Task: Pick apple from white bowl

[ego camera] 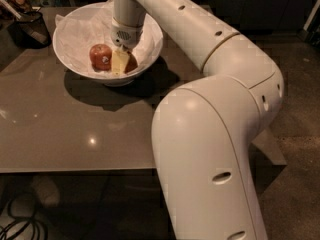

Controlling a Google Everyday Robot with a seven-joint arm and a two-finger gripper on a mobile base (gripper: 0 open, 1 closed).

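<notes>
Two apples lie in the single white bowl on the bench's far left. The apple, round with no long axis showing, sits right of the other red apple. It is partly hidden by the gripper, which is lowered into the bowl. Whether the gripper has hold of it cannot be told.

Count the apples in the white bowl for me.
2. One red apple lies in full view in the white bowl, just left of the gripper. A second apple sits right of the gripper, partly covered by it. The gripper could be hiding more.
</notes>
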